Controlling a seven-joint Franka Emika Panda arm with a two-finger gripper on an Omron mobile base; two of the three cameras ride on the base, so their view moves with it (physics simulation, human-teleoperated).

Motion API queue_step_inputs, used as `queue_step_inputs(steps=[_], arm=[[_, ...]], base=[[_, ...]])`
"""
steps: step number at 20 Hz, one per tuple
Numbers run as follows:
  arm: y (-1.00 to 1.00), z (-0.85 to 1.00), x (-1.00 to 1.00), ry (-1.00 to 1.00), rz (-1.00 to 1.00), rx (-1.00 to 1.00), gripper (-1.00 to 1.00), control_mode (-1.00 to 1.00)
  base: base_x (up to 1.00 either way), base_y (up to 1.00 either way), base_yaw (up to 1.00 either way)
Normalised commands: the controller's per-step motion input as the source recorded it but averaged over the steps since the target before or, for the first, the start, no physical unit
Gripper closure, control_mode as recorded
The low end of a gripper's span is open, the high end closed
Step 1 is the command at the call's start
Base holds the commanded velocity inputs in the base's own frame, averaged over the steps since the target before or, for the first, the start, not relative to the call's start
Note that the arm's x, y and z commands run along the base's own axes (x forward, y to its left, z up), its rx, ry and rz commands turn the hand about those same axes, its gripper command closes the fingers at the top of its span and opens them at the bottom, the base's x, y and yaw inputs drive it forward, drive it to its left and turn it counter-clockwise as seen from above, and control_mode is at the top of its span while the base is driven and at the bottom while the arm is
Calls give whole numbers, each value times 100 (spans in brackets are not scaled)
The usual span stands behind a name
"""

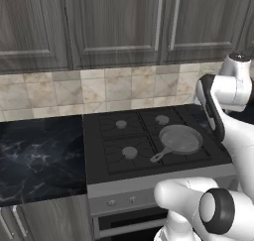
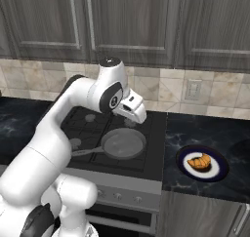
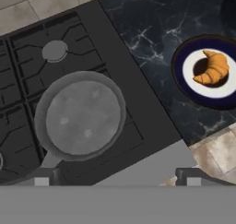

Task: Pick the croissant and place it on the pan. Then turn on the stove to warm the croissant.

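The croissant (image 2: 199,163) (image 3: 213,67) lies on a round dark plate with a white centre (image 2: 220,172) (image 3: 178,71), on the counter right of the stove (image 1: 114,136) (image 2: 83,124) (image 3: 27,66). The grey pan (image 1: 181,138) (image 2: 122,144) (image 3: 83,118) sits empty on the stove's front right burner, handle toward the front left. My gripper (image 3: 119,176) is open, its fingertips wide apart with nothing between them. It hangs high over the stove's front right edge. In the right base view my hand (image 2: 133,107) hovers above the pan's far side, well left of the croissant.
Black marble counter runs left of the stove (image 1: 39,155) and right of it (image 2: 210,133). Small knobs (image 1: 111,203) (image 2: 117,195) line the grey front panel. A wall outlet (image 2: 194,89) sits on the tiled backsplash, below dark upper cabinets.
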Motion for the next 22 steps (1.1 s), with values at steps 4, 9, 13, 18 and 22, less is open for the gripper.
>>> queue_step_inputs(steps=[4, 9, 13, 18, 22], arm=[[-49, -11, 0, 0, -16, 0, -100, -100], [-51, -10, 0, 0, -12, 0, -100, -100], [-47, -6, 0, 0, -12, 0, -100, -100], [-49, -4, 0, 0, -13, 0, -100, -100], [-46, -7, 0, 0, -11, 0, -100, -100]], base=[[0, 0, 0], [0, 0, 0], [0, 0, 0], [0, 0, 0], [0, 0, 0]])
